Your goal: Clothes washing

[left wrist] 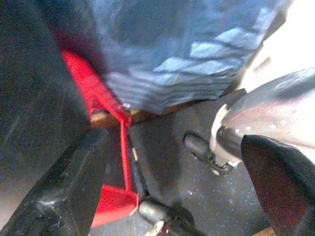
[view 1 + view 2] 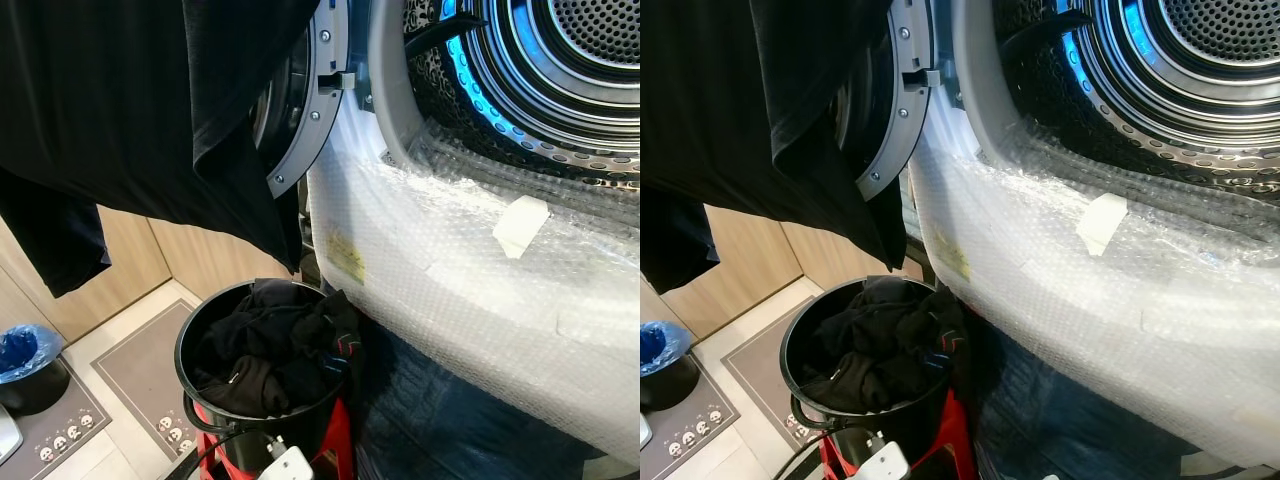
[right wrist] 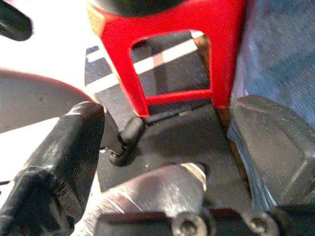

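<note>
grippers hang low and open by the red plastic stool, both moving: left gripper, right gripper, black clothes above in round black bucket, steel drum higher.

One washing machine stands wrapped in bubble wrap, with one open door and one drum. At seven o'clock of it, one black bucket sits on one red stool, holding a heap of dark clothes too tangled to count. One black garment hangs at ten o'clock, with one blue-lined bin at eight o'clock.
</note>
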Controlling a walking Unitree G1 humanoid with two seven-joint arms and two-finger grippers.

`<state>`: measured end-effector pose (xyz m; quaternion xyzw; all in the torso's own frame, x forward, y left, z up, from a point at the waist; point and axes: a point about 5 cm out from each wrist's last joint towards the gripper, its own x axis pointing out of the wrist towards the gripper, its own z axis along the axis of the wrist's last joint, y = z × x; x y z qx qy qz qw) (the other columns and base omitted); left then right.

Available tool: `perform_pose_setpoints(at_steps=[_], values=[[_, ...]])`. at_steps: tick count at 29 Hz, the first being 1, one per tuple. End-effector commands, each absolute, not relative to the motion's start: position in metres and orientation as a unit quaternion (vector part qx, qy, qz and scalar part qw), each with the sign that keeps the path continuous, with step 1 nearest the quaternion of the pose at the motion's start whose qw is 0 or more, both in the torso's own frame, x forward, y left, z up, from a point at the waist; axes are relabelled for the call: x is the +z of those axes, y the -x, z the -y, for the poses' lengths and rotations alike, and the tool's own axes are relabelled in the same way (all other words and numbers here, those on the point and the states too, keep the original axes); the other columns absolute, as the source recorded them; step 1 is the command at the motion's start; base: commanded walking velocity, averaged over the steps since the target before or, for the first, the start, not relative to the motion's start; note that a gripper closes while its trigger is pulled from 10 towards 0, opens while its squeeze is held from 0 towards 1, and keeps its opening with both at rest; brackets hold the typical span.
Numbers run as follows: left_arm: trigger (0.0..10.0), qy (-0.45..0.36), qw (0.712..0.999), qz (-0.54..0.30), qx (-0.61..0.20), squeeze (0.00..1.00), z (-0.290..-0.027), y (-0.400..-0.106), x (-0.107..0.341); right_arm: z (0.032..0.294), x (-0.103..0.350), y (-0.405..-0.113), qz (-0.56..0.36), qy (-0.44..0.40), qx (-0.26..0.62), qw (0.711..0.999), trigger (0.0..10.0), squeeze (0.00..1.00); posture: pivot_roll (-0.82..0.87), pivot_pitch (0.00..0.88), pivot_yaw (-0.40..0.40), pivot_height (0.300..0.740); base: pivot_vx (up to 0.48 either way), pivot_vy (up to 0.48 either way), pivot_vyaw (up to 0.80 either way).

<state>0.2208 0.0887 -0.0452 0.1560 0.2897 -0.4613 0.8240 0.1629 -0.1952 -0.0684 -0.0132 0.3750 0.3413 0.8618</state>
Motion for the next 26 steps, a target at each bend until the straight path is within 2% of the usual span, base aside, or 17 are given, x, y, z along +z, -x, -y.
perform_pose_setpoints(at_steps=[1, 4, 13, 17, 26], values=[[10.0, -0.162, 0.814, -0.277, -0.484, 0.00, -0.085, -0.227, -0.039, 0.196, -0.065, -0.164, -0.365, 0.008, 0.359, 0.859, 10.0, 0.00, -0.05, 0.000, 0.061, 0.740, 0.000, 0.000, 0.00], [10.0, -0.160, 0.807, -0.257, -0.507, 0.00, -0.081, -0.234, -0.030, 0.198, -0.062, -0.166, -0.361, -0.002, 0.370, 0.856, 10.0, 0.00, -0.06, 0.000, 0.067, 0.740, 0.000, 0.000, 0.00], [10.0, -0.181, 0.760, -0.186, -0.596, 0.00, -0.051, -0.251, 0.002, 0.206, -0.056, -0.170, -0.364, -0.008, 0.391, 0.846, 10.0, 0.00, -0.08, 0.000, 0.087, 0.740, 0.000, 0.000, 0.00], [10.0, -0.184, 0.752, -0.149, -0.615, 0.00, -0.033, -0.256, 0.016, 0.211, -0.056, -0.168, -0.372, -0.004, 0.391, 0.842, 10.0, 0.00, -0.08, 0.000, 0.092, 0.740, 0.000, 0.000, 0.00], [10.0, -0.186, 0.739, -0.121, -0.636, 0.00, -0.014, -0.251, 0.027, 0.213, -0.057, -0.164, -0.391, -0.003, 0.404, 0.827, 10.0, 0.00, -0.08, 0.000, 0.096, 0.740, 0.000, 0.000, 0.00]])
